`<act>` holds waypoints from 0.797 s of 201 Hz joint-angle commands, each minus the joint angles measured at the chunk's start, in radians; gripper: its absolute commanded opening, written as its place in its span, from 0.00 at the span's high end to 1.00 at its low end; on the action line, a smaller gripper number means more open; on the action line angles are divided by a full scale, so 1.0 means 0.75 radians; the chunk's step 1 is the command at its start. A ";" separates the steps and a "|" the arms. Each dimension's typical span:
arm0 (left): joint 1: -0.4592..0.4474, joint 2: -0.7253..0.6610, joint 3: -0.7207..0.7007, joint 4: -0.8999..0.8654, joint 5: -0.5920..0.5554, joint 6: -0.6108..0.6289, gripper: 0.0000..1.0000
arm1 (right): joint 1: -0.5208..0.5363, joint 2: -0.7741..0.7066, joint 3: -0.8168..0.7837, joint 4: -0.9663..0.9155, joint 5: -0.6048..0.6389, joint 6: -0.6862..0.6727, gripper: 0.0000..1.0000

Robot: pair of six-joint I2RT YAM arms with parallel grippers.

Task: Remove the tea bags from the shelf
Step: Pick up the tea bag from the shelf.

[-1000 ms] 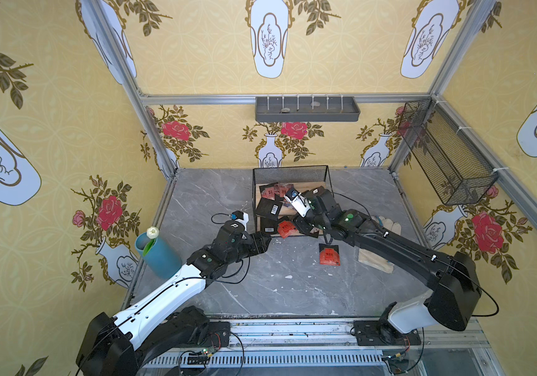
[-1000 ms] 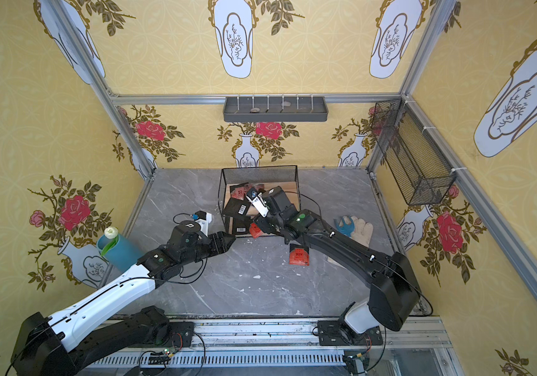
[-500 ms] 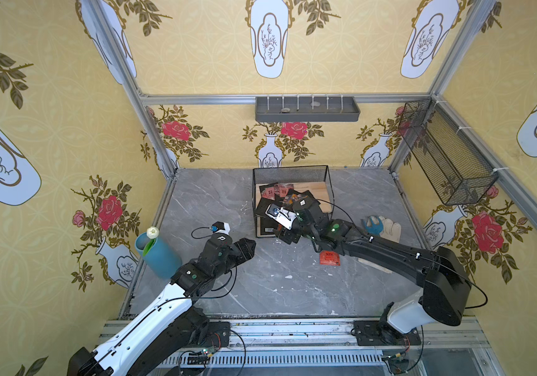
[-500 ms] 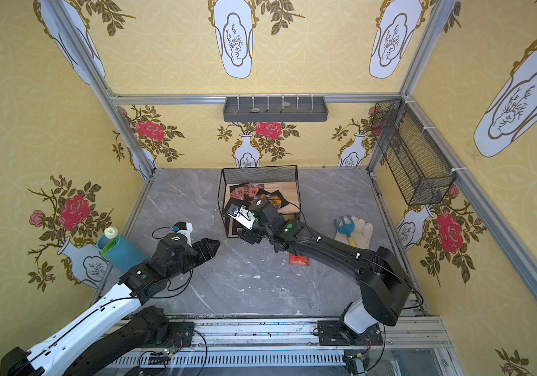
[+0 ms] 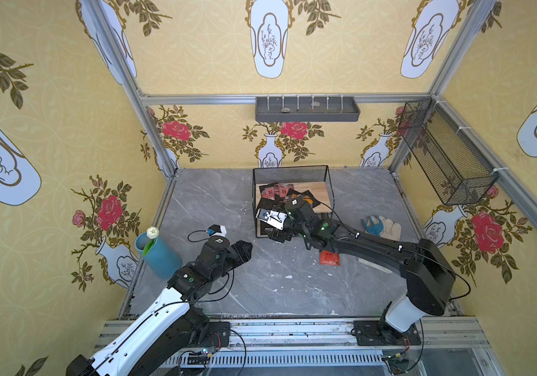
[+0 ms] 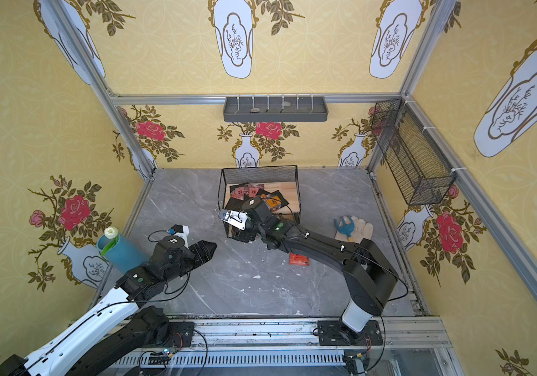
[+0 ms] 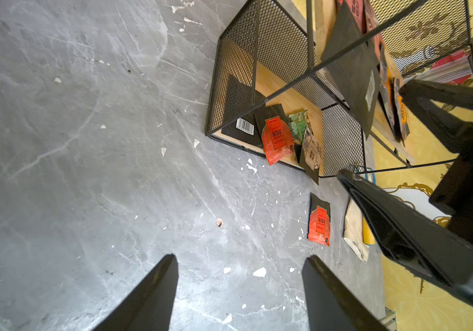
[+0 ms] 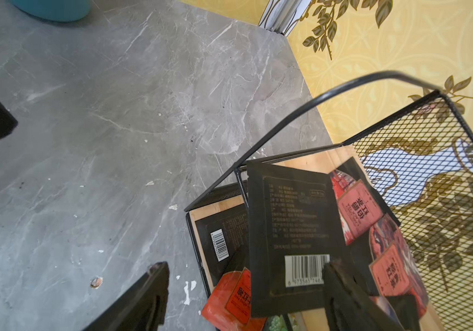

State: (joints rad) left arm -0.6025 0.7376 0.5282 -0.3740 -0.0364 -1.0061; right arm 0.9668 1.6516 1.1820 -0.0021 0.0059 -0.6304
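Hanging at the front of the shelf (image 5: 291, 168), the right gripper (image 8: 243, 266) stands wide open, holding nothing, one finger (image 8: 344, 292) over a black barcode-backed tea bag (image 8: 292, 229) on the upper board (image 5: 320, 190). More tea bags (image 7: 276, 137) crowd the lower board (image 7: 292, 103). One red tea bag (image 5: 329, 258) lies on the tabletop (image 5: 260, 286). The left gripper (image 7: 240, 258) hovers open and empty over the tabletop, away from the shelf.

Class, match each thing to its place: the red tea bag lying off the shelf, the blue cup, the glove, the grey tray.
Things: 1 loose red tea bag; 2 blue cup; 3 glove; 4 grey tray.
Places: A on the back wall; B left edge of the table; C table, right of the shelf; D table, in front of the shelf.
Pairs: 1-D, 2-B, 3-C, 4-A.
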 commanded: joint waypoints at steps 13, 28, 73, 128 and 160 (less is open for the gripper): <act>0.005 -0.001 -0.013 0.018 0.002 0.002 0.23 | 0.001 0.050 0.044 0.074 -0.009 -0.055 0.14; 0.007 -0.006 -0.015 0.018 0.001 -0.001 0.23 | -0.002 0.074 0.058 0.078 0.002 -0.060 0.14; 0.020 -0.018 -0.024 0.018 0.009 0.003 0.23 | -0.019 0.121 0.094 0.068 0.012 -0.064 0.19; 0.034 -0.038 -0.037 0.028 0.020 0.004 0.23 | -0.020 0.138 0.101 0.038 0.031 -0.062 0.32; 0.040 -0.039 -0.041 0.036 0.028 0.004 0.23 | -0.021 0.146 0.103 0.017 0.034 -0.053 0.39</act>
State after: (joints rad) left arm -0.5758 0.7097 0.5060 -0.3698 -0.0257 -1.0058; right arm 0.9512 1.7554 1.2533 0.0227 0.0170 -0.6785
